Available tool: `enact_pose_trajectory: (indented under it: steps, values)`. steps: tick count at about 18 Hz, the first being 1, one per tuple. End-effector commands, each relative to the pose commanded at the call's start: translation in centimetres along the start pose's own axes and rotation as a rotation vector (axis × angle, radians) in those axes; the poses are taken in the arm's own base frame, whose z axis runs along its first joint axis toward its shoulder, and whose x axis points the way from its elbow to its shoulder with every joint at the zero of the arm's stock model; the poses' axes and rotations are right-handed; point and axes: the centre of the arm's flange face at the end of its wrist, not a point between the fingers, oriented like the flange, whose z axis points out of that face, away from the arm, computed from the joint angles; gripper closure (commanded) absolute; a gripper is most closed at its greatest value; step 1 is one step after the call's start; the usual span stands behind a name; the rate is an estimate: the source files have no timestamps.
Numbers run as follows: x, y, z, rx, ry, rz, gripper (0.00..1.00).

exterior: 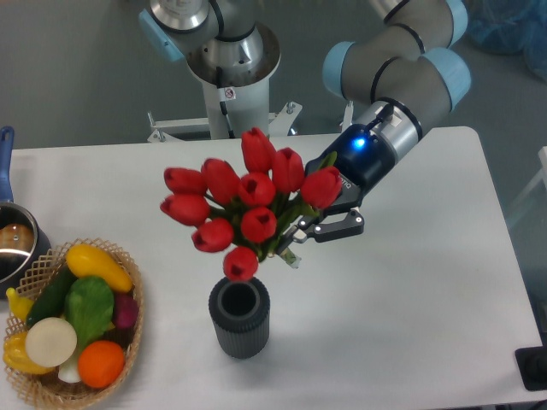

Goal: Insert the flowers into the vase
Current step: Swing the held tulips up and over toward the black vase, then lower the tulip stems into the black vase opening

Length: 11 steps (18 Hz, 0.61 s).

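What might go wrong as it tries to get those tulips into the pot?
The flowers are held sideways by the gripper, stems not pointing down at the vase; they may miss the mouth. The bunch looks wider than the vase, so it could snag the rim or tip it.
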Motion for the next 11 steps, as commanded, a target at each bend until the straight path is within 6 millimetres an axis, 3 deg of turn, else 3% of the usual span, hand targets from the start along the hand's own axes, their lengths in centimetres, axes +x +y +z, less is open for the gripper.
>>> enact_pose_trajectory:
  steps: [11]
  values:
    - [-0.3,4.2,2.3,0.066,0.050,0.009,0.86]
